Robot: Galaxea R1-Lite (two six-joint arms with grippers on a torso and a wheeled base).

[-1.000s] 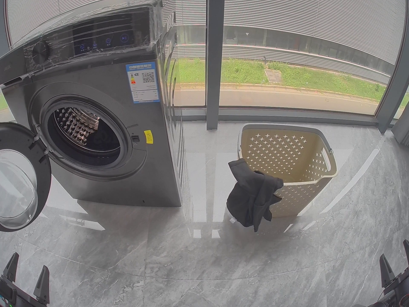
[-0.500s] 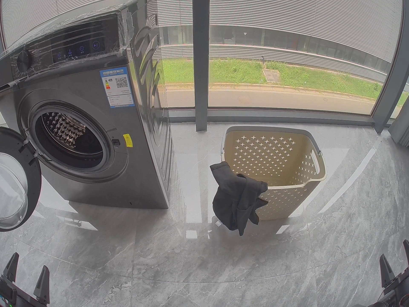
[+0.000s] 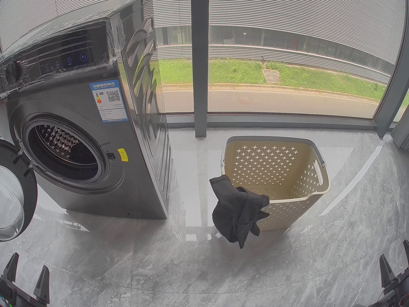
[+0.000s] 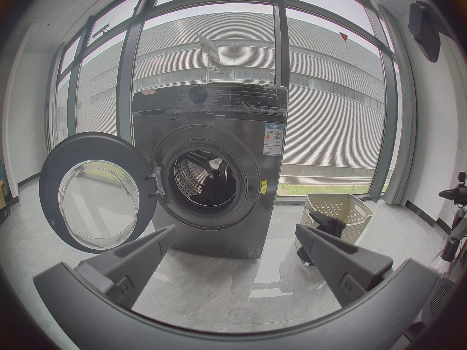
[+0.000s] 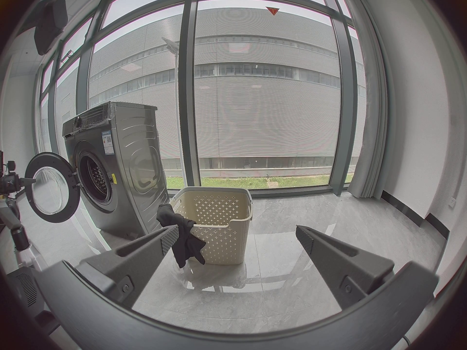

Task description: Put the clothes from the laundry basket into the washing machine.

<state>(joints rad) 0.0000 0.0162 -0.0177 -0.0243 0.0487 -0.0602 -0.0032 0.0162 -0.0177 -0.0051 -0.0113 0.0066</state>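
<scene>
Both tools stand with their fingers spread wide and nothing between them. You have the left gripper low on the near side of the laundry basket and off to its left. The right gripper sits equally low, near and to the basket's right. Each is well apart from the basket and hangs over the grey marbled floor.

The one garment you can see is dark. It is draped over the basket's near-left corner, with a small part inside the rim and most of it hanging down the outer wall toward the floor. The basket itself is cream plastic and upright on the floor, its walls punched with small stars and a handle slot cut in its right wall.

To the left of the basket, with a strip of bare floor between, stands the grey washing machine. Its round door is swung fully open on the side away from the basket. The drum is exposed; from these views you cannot tell what lies inside it. Clear plastic film covers the control panel.

Behind the basket runs the full-height window, with a dark post behind and to the basket's left.
</scene>
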